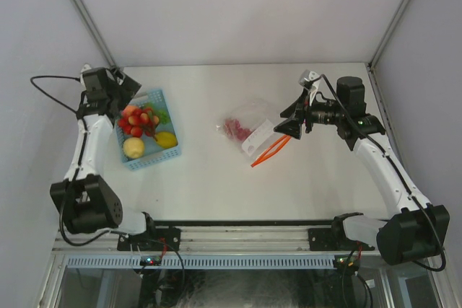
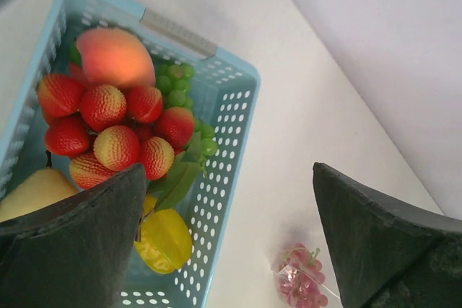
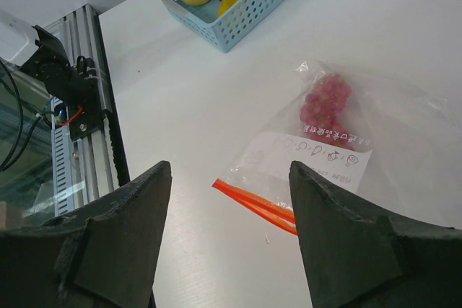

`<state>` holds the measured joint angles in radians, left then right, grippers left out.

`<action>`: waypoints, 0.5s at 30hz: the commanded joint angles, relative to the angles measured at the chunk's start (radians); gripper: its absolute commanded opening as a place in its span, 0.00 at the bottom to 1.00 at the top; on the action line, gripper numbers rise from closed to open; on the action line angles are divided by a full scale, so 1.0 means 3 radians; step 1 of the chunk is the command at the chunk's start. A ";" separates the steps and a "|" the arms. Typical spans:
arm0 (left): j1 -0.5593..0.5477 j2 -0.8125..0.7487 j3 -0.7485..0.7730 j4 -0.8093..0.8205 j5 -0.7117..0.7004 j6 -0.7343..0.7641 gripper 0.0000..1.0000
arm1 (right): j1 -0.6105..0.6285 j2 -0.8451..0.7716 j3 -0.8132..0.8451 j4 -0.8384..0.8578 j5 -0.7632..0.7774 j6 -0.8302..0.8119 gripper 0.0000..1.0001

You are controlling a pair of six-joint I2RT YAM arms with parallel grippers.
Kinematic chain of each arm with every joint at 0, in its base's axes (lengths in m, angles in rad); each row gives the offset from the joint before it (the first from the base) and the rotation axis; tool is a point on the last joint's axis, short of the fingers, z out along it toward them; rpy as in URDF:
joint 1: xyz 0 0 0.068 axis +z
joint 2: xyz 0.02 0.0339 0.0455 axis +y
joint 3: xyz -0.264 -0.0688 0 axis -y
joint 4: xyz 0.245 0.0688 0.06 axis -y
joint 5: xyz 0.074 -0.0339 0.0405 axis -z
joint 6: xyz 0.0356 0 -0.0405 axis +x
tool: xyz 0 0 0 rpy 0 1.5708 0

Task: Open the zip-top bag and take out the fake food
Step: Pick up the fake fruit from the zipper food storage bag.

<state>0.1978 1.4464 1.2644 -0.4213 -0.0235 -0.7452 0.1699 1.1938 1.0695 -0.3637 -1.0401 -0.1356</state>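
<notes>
The zip-top bag lies flat mid-table, its red-orange zip strip toward the near side and parted at one end. A red grape bunch sits inside it, also visible in the right wrist view as the grape bunch behind the white label patch. More fake food fills the light-blue basket. My right gripper hovers open over the bag's right edge, nothing between its fingers. My left gripper hangs open and empty above the basket's far end.
In the left wrist view the basket holds a peach, strawberries, green grapes and a yellow starfruit. The table's near edge with its metal rail and cables lies left in the right wrist view.
</notes>
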 commanded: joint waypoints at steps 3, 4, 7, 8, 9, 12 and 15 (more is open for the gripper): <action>0.0022 -0.0735 -0.0372 0.0357 0.0054 0.0483 1.00 | -0.0014 -0.0086 0.0092 0.0018 -0.0121 -0.0118 0.66; 0.0031 -0.0835 -0.0436 0.0407 0.0115 0.0492 1.00 | -0.0014 -0.0099 0.0091 0.0010 -0.0127 -0.0138 0.66; 0.0052 -0.1133 -0.0621 0.0600 0.0199 0.0400 1.00 | -0.0009 -0.0156 0.0088 -0.0051 -0.0137 -0.0283 0.65; 0.0052 -0.1230 -0.0720 0.0668 0.0176 0.0334 1.00 | -0.0005 -0.0178 0.0089 -0.0082 -0.0142 -0.0355 0.66; 0.0057 -0.1318 -0.0801 0.0740 0.0149 0.0275 1.00 | -0.0004 -0.0204 0.0090 -0.0112 -0.0149 -0.0426 0.65; 0.0088 -0.1545 -0.1005 0.0969 0.0176 0.0080 1.00 | 0.0003 -0.0280 0.0086 -0.0199 -0.0163 -0.0661 0.66; 0.0098 -0.1678 -0.1145 0.1278 0.0491 0.0072 1.00 | 0.0001 -0.0339 0.0089 -0.0306 -0.0164 -0.0896 0.66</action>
<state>0.2169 0.9962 0.9714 -0.2081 0.0280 -0.6907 0.1699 1.1343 1.0695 -0.4221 -1.0634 -0.2779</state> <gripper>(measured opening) 0.998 0.656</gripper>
